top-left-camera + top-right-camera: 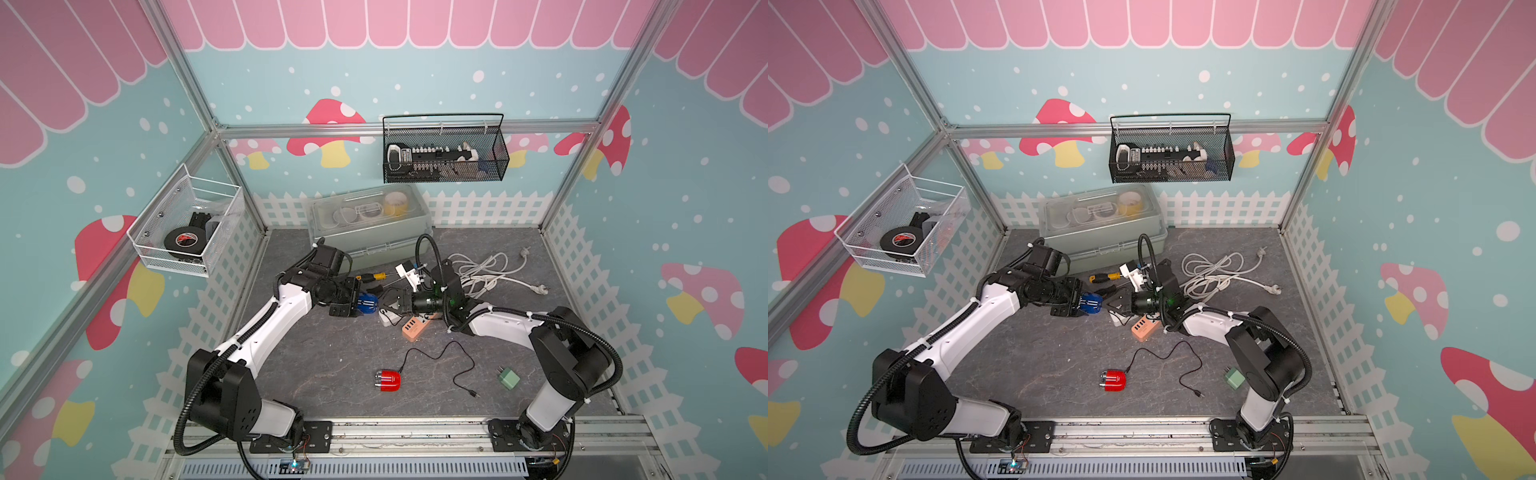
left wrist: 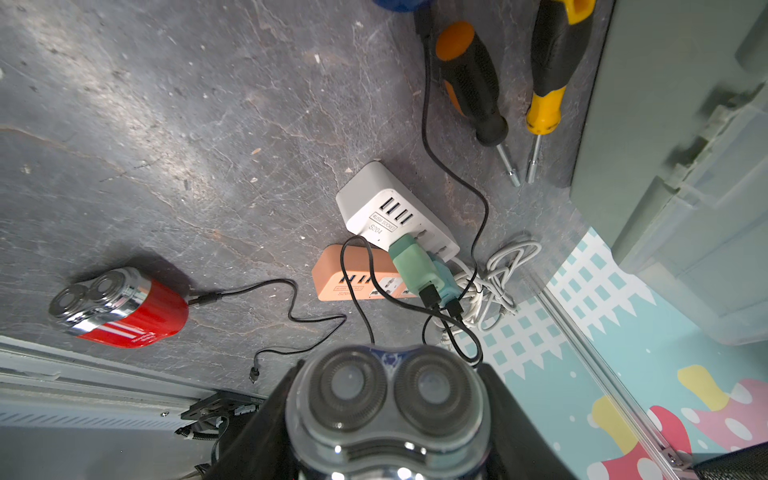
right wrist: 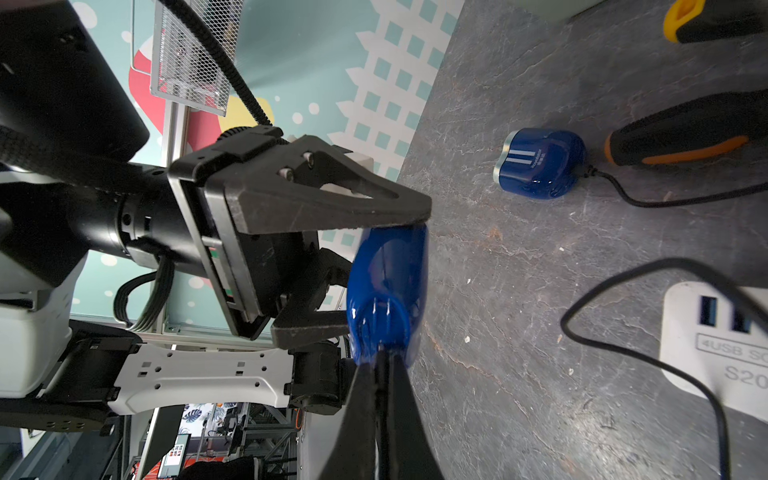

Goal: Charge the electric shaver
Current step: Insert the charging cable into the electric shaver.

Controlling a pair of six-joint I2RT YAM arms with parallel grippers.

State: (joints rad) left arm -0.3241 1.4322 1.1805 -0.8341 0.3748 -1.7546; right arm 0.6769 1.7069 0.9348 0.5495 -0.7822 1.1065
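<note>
Blue shaver [image 1: 369, 302] hangs above the grey table [image 1: 332, 365], clamped across its body by the left gripper [image 3: 386, 272], while the right gripper [image 3: 380, 359] pinches a thin black plug [image 3: 380, 386] against its rear end.

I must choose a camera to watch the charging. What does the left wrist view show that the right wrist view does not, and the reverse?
Only left wrist: the red electric shaver with chrome head, the orange power strip, the green plug adapter.
Only right wrist: the shut right end effector at the base of the held glossy blue electric shaver, and the white mesh basket on the wall.
Both: that shaver gripped in the left end effector, the white USB power strip, the black-and-orange screwdriver.
</note>
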